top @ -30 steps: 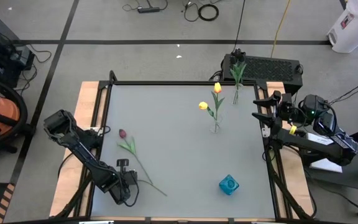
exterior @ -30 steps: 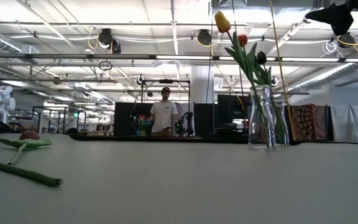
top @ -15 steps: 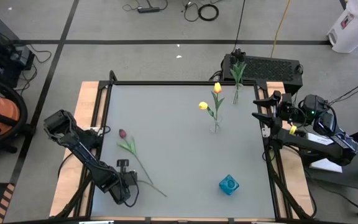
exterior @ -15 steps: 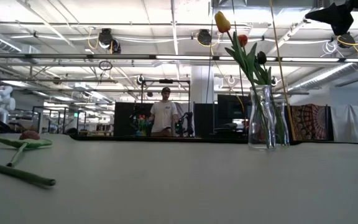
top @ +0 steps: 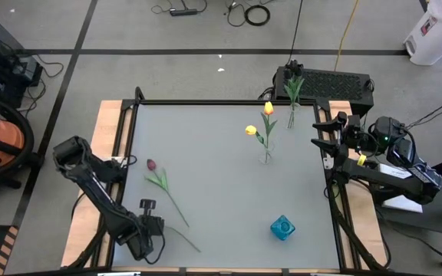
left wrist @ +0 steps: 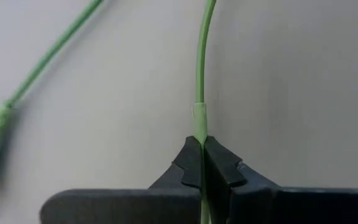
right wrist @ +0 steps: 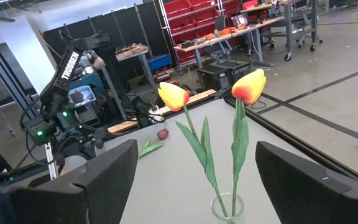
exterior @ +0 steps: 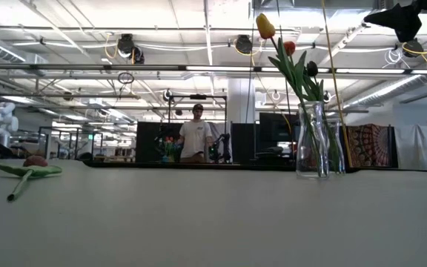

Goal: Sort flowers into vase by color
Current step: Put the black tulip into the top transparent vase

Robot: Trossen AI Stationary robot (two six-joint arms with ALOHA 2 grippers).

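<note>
A pinkish red tulip lies at the table's left, its head and leaves resting on the table; they also show in the low view. My left gripper points down near the table's near left corner and is shut on another flower's stem. Two yellow tulips stand in a clear glass vase right of the middle. A second clear vase with green stems stands behind it. My right gripper waits open and level at the table's right edge. My left gripper pinches the thin green stem well above its lower end between its two shut fingers, coming from above and pointing down. The stem runs on in a curve past the fingertips. This held part is off the table, while the pinkish red tulip still lies on it.
A small teal vase stands near the table's near right corner. A black box sits beyond the far edge. In the low view a person stands far off in the room. Bare table lies between the tulip and the vases.
My left gripper has risen a little and drawn toward the table's near left corner with the stem. The stem's lower part has lifted off the table and left the low view. The pinkish red tulip has stayed where it was.
</note>
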